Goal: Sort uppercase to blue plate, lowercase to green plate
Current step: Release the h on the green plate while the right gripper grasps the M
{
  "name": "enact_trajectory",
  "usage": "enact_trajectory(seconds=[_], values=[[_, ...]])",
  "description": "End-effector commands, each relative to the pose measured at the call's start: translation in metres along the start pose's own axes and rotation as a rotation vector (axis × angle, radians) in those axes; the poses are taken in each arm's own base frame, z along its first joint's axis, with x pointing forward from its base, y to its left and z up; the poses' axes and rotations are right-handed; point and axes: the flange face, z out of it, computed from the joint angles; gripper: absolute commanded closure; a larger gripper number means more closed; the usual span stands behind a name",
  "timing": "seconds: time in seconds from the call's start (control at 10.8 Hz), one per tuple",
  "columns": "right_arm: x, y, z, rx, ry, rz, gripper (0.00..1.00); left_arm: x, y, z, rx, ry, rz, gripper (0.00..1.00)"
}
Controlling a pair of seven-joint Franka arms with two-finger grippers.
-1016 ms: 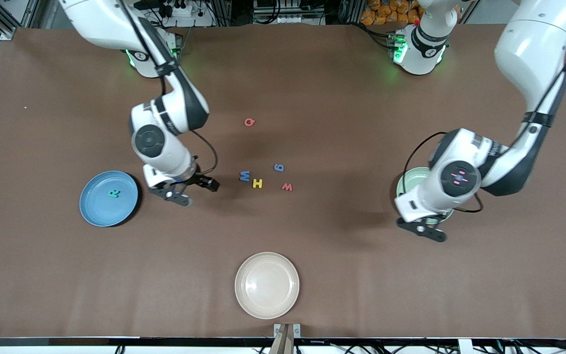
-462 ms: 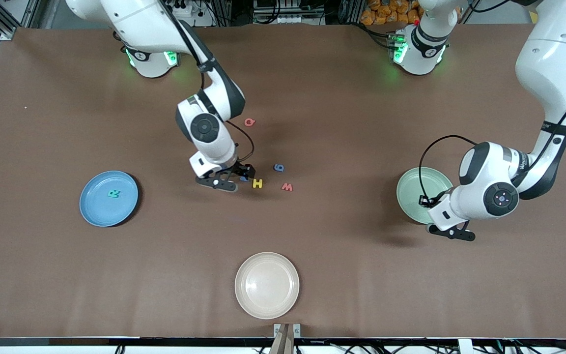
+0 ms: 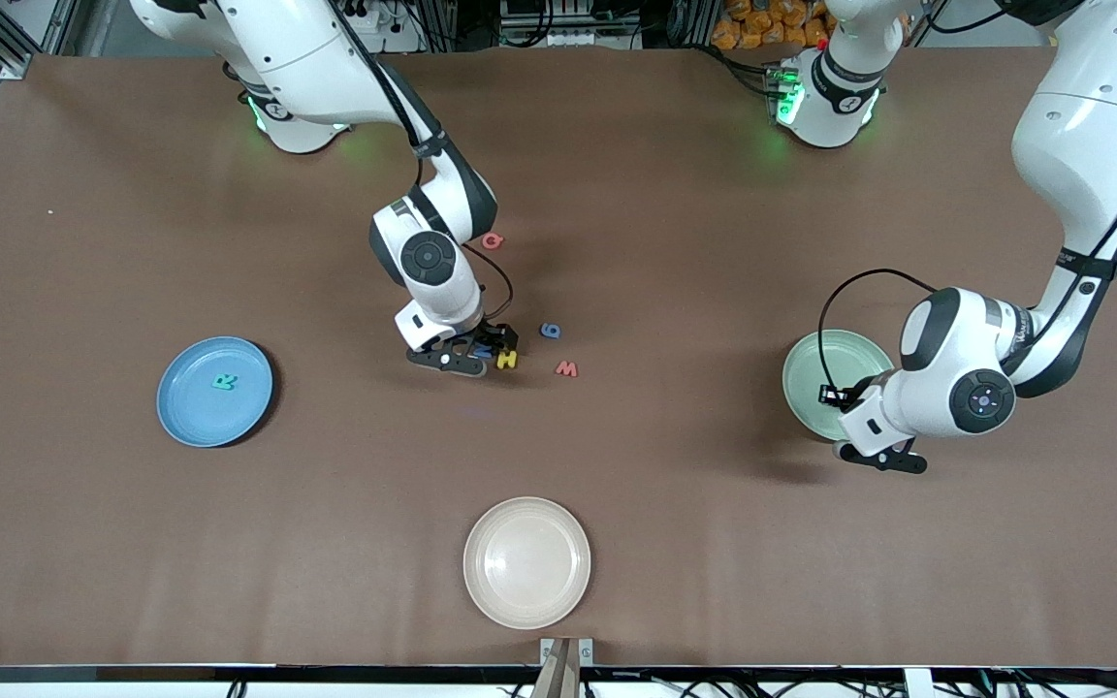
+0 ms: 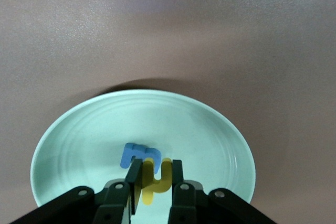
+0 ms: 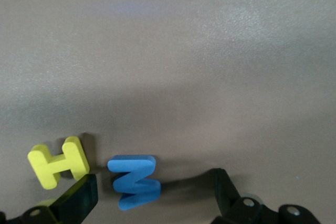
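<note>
- Right gripper (image 3: 477, 354) is down at the table in the middle cluster, jaws spread wide around the blue W (image 5: 134, 181), with the yellow H (image 5: 58, 162) just beside it.
- Left gripper (image 3: 877, 454) hangs over the green plate's (image 3: 804, 368) middle, pinched tight on a yellow h (image 4: 156, 180); a small blue letter (image 4: 137, 153) lies in that plate.
- Teal R (image 3: 223, 382) sits in the blue plate (image 3: 180, 407).
- Pink Q (image 3: 492, 240), blue g (image 3: 550, 331) and red w (image 3: 567, 368) wait on the table.
- That W looks feather-light, soft foam, thin, likely to skid if nudged; best squeezed across its flat outer edges, gently.
</note>
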Motion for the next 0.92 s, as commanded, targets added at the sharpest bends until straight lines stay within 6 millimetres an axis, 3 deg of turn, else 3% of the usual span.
enact_trajectory(seconds=[0.0, 0.46, 0.83], values=[[0.000, -0.003, -0.001, 0.010, 0.002, 0.010, 0.00, 0.000, 0.001, -0.006, -0.016, 0.011, -0.019, 0.61], [-0.012, -0.017, -0.002, 0.016, 0.006, -0.016, 0.00, 0.001, 0.004, -0.029, -0.009, 0.041, -0.028, 0.29], [-0.011, -0.016, -0.003, 0.013, 0.009, -0.017, 0.00, -0.002, 0.010, -0.056, 0.012, 0.082, -0.059, 0.29]])
